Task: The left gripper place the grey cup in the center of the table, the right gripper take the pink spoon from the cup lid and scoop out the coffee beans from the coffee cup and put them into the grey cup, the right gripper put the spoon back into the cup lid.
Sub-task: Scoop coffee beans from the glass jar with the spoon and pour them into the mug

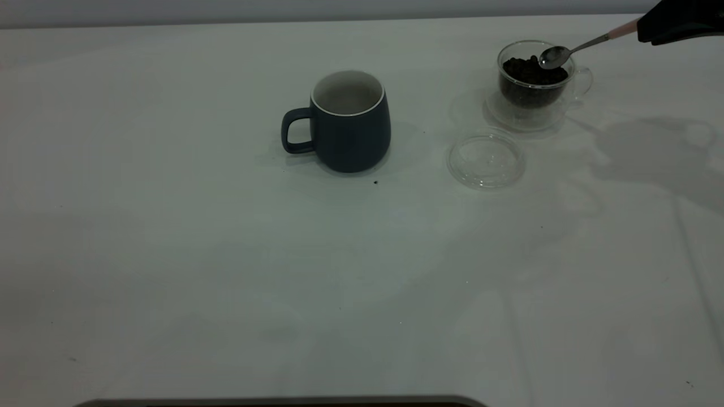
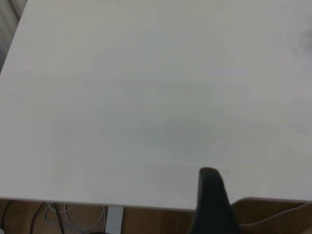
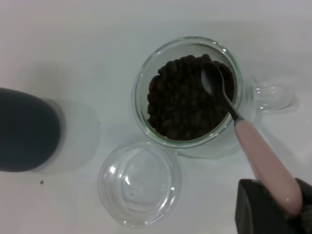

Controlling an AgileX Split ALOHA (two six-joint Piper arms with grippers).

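Observation:
The grey cup (image 1: 349, 120) stands upright near the table's middle, handle to the left; it shows in the right wrist view (image 3: 27, 130). The coffee cup (image 1: 534, 85) with coffee beans (image 1: 533, 72) stands at the back right, and in the right wrist view (image 3: 190, 92). The empty cup lid (image 1: 485, 158) lies in front of it. My right gripper (image 1: 650, 31) is shut on the pink spoon (image 1: 588, 43) by its handle (image 3: 265, 161); the spoon's empty bowl (image 3: 210, 80) hovers over the beans. My left gripper (image 2: 210, 181) is off at the table's edge, away from the objects.
The white table (image 1: 226, 271) has a few dark specks, one just in front of the grey cup (image 1: 375, 182). The right arm's shadow (image 1: 656, 152) falls on the table at the right. A dark edge (image 1: 283, 402) runs along the bottom.

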